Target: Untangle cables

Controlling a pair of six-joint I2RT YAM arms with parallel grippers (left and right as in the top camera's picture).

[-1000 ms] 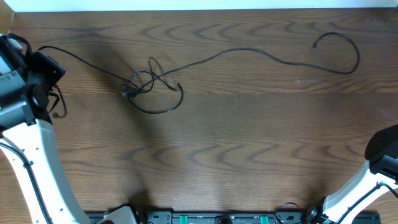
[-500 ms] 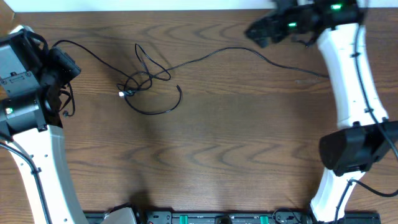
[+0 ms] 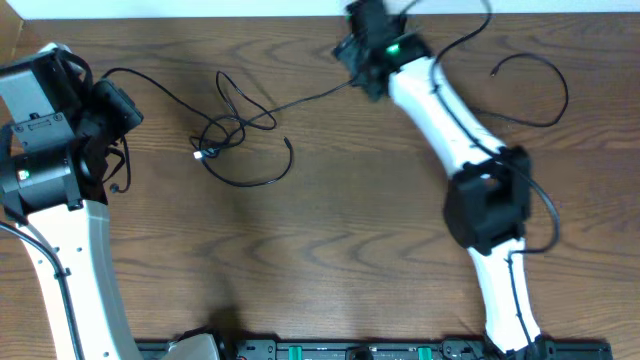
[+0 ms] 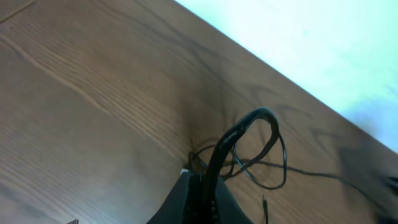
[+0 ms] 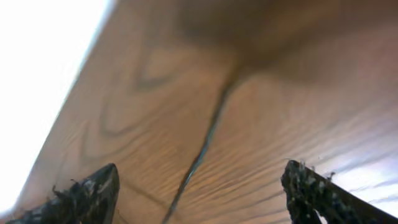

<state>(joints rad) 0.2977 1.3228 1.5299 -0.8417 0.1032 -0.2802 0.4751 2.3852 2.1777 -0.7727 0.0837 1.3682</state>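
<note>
Thin black cables point(image 3: 232, 128) lie knotted on the wooden table left of centre, with a whitish plug point(image 3: 197, 153) at the knot's lower left. One strand runs left to my left gripper point(image 3: 112, 108), which is shut on a cable point(image 4: 247, 122) that loops up from its jaws point(image 4: 202, 182); the knot point(image 4: 252, 167) shows beyond. Another strand runs right to my right gripper point(image 3: 355, 52) at the far edge. In the right wrist view that gripper point(image 5: 199, 180) is open, low over the table, with the strand point(image 5: 208, 140) between its fingers.
A loose curved run of black cable point(image 3: 545, 100) with a plug end point(image 3: 495, 71) lies at the far right. The table's far edge point(image 3: 250, 16) meets a white surface. The right arm point(image 3: 460, 140) stretches across the right half of the table.
The right arm swung in from the lower right, reached the far right corner, then moved left to the far middle over the strand. The right cable end shifted. The left gripper edged right.
</note>
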